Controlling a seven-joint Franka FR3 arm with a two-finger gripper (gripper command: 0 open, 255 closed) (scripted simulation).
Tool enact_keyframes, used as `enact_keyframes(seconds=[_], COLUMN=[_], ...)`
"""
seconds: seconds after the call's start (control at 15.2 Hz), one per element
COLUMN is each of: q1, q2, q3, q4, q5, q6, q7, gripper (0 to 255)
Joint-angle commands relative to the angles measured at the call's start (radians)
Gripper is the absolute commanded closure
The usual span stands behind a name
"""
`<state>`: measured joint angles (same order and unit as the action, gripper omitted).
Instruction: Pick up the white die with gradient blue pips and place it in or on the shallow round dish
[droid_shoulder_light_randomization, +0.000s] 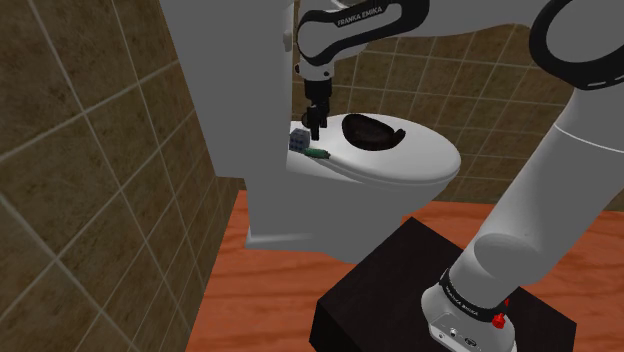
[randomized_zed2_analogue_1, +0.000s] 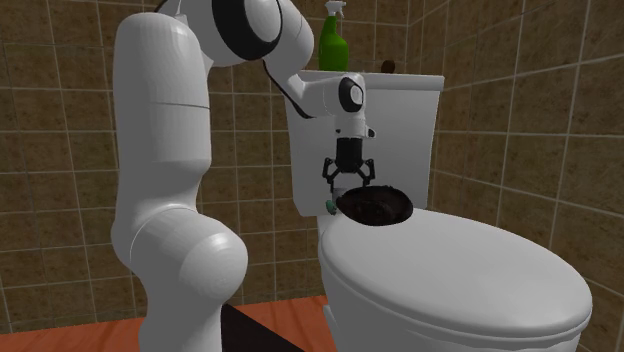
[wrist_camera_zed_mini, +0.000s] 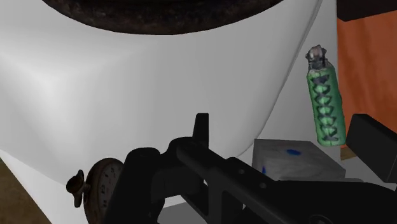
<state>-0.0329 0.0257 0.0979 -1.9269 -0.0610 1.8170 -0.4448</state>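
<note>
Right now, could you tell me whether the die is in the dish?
Out: the die sits on the toilet, apart from the dish.

A green spray bottle (randomized_zed2_analogue_1: 332, 40) stands on the toilet tank (randomized_zed2_analogue_1: 400, 110), at eleven o'clock from the closed lid (randomized_zed2_analogue_1: 470, 270) in the second exterior view.

One white die with blue pips (wrist_camera_zed_mini: 296, 159), one dark round dish (randomized_zed2_analogue_1: 375, 206), one green capped tube (wrist_camera_zed_mini: 324, 108), one pocket watch (wrist_camera_zed_mini: 105, 182), one green spray bottle (randomized_zed2_analogue_1: 333, 40), one white toilet (randomized_zed2_analogue_1: 450, 270).
</note>
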Motion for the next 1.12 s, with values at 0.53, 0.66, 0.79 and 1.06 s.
enact_keyframes(seconds=[0.53, 0.66, 0.79, 1.06], q1=[0.029, 0.035, 0.037, -0.012], q2=[0.131, 0.157, 0.101, 0.013], q3=[0.046, 0.051, 0.054, 0.016], q4=[0.066, 0.075, 0.024, 0.043], q5=[-0.009, -0.012, -0.001, -0.008], q6=[0.174, 0.188, 0.187, -0.091], q7=[0.003, 0.013, 0.012, 0.003], gripper=[255, 255, 255, 255])
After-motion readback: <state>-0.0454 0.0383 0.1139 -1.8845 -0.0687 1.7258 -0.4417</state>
